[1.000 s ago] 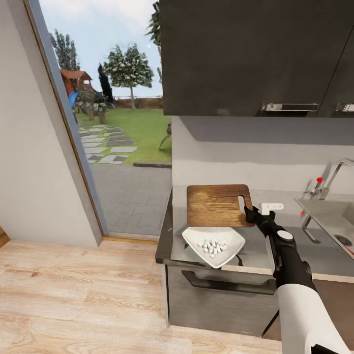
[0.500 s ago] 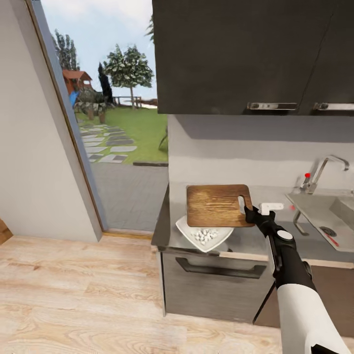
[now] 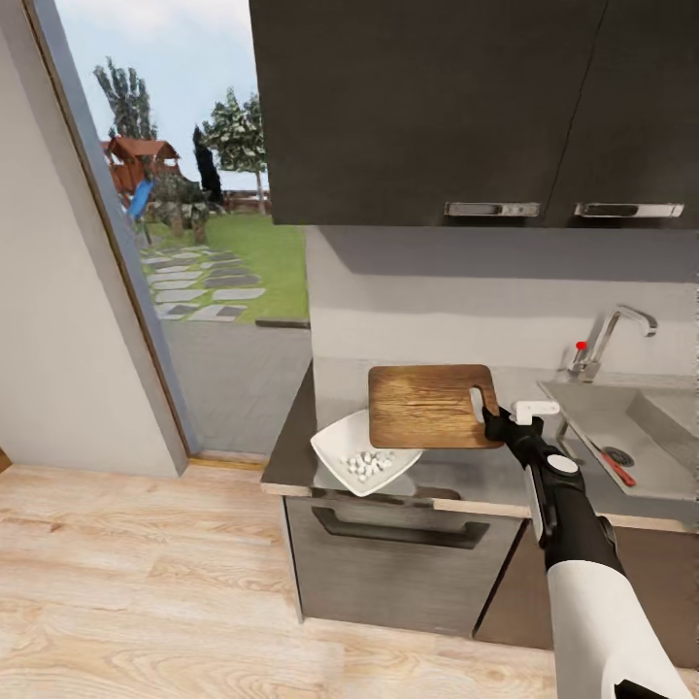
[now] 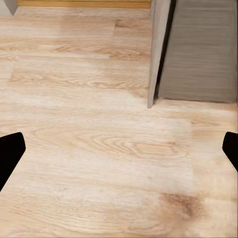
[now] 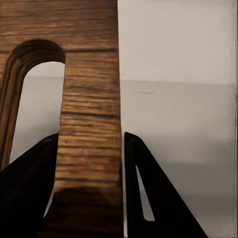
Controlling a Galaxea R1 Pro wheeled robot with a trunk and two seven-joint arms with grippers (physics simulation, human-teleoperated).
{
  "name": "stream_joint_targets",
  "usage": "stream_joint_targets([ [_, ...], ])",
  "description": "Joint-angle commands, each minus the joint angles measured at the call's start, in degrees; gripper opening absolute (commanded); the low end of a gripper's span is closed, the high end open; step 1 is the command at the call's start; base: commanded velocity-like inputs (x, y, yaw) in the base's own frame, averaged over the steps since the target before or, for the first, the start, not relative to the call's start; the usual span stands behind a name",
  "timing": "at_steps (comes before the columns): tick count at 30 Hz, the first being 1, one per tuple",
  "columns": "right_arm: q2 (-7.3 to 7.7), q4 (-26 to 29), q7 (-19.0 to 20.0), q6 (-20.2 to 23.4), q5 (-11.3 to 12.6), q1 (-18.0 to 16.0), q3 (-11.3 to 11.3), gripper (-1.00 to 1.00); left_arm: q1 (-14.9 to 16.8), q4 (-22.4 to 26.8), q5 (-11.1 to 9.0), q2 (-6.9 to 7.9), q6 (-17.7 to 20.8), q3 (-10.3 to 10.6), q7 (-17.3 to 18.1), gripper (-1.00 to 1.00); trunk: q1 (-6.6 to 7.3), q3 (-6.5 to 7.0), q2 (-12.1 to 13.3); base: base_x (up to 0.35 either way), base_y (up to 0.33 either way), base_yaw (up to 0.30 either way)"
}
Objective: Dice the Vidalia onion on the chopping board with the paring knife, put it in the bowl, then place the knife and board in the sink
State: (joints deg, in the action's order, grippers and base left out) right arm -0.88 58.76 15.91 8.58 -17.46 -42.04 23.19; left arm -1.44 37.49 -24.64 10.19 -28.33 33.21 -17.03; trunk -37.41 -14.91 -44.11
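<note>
Our right gripper (image 3: 503,423) clamps the board (image 3: 428,405) by its handle end, lifted above the countertop (image 3: 485,476) near the bowl (image 3: 361,452) (diced onion inside). Our left gripper (image 4: 119,148) hangs spread wide over floor.

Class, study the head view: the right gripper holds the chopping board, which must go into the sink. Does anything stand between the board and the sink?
Nothing visible does. The chopping board, held by the right gripper, has bare countertop between it and the sink; the paring knife already lies inside.

Spread tool (image 4: 119,151) fingertips (image 4: 10,148) over wood floor (image 4: 99,148) beside grey cabinet (image 4: 198,49).
</note>
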Motion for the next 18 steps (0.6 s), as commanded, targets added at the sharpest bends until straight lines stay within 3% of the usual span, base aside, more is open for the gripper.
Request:
stream_joint_targets([
  [1,-0.08,0.13,0.52,0.20,-0.39,-0.06,0.28,-1.00,0.03,0.13,-0.32,0.10,-0.14,0.45,-0.55,1.00,-0.01,-0.07,-0.07,0.000,-0.256,0.000],
  [18,-0.10,0.13,0.48,0.27,-0.39,-0.06,0.28,-1.00,0.03,0.13,-0.32,0.10,-0.14,0.45,-0.55,1.00,-0.01,0.00,-0.07,0.000,-0.256,-0.028],
])
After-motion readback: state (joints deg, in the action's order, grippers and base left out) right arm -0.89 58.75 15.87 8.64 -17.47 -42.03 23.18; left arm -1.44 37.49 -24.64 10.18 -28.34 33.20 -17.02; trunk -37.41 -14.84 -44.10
